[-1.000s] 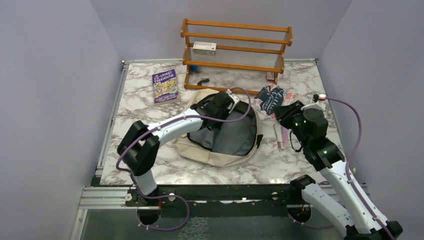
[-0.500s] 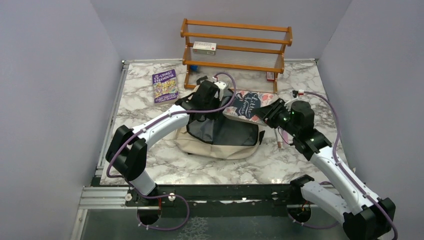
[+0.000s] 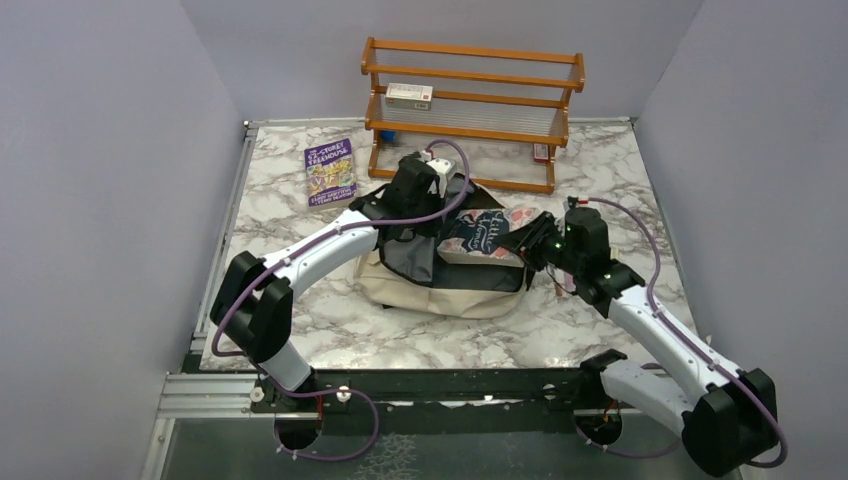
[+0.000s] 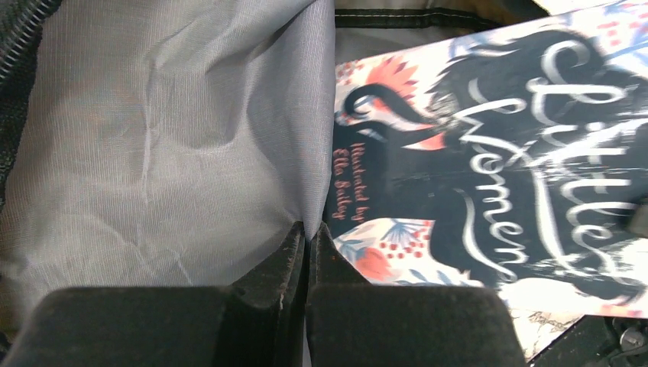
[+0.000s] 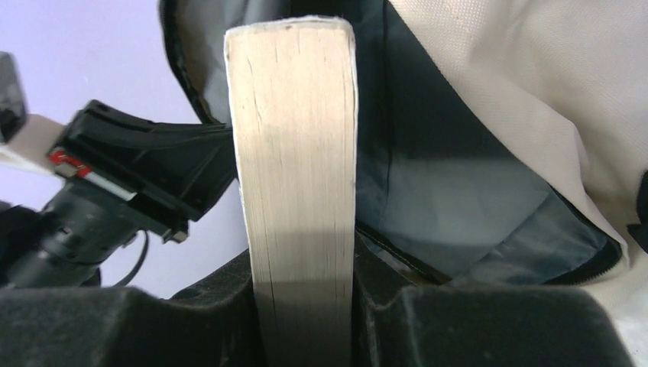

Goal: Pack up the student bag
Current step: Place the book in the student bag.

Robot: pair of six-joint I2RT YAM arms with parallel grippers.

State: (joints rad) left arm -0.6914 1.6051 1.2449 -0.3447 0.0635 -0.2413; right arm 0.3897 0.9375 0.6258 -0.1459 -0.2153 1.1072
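While our left gripper (image 4: 306,238) is pinching the cream canvas backpack's (image 3: 452,298) lining, our right gripper (image 5: 303,287) is clamping a floral paperback (image 4: 474,153) over the lilac-walled white marble tabletop (image 3: 290,215).

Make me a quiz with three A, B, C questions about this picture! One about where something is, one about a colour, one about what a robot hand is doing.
1. Where is the purple paperback book?
A) flat on the white marble table, left of the orange wooden rack
B) inside the bag
C) on the rack's top shelf

2. What colour is the fabric lining of the big cream canvas backpack?
A) red
B) grey
C) green

3. What is the right gripper doing?
A) open, empty
B) shut on the dark floral "Little Women" book
C) shut on a bottle

Answers:
1 A, it lies on the marble beside the rack.
2 B, the left wrist view shows grey cloth.
3 B, the right wrist view shows the book clamped in it.
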